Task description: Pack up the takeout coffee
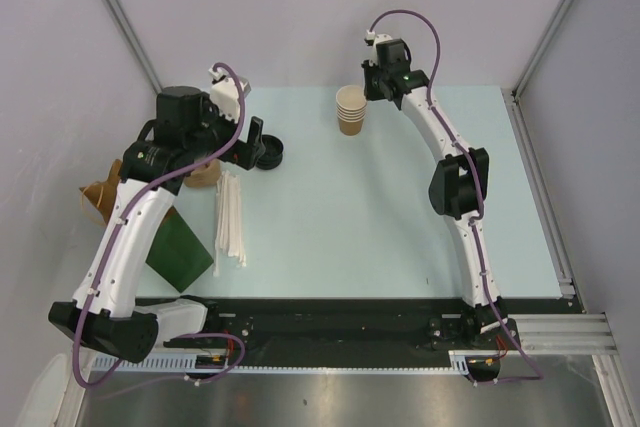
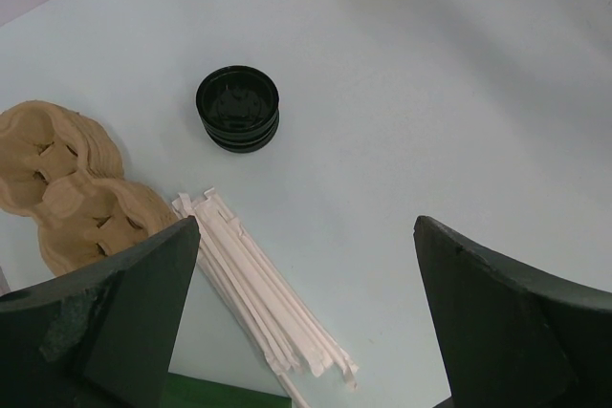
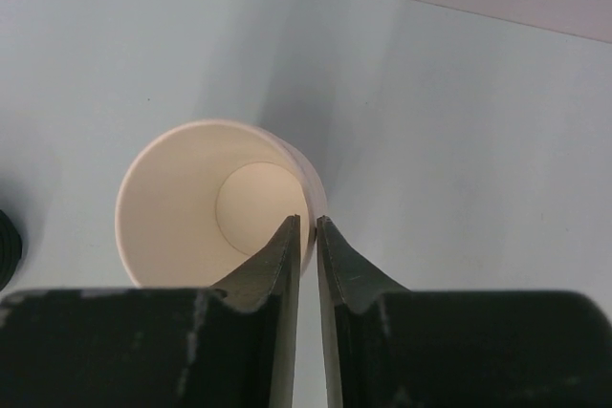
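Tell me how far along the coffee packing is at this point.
Barely begun. Done: nothing; no cup wears a lid, and the green bag lies far from the cup stack. In hand: the right tool pinches the rim of the top cup of that stack; the left tool hangs open near the black lids. Left: free a cup, lid it, bag it.

White straws (image 2: 263, 308) beside pulp carriers (image 2: 72, 188)

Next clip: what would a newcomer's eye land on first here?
First, the right pincer at the far side of the table, pinched on the rim of the stack of tan cups. Then the left pincer, wide open near the stack of black lids, with white straws close by.
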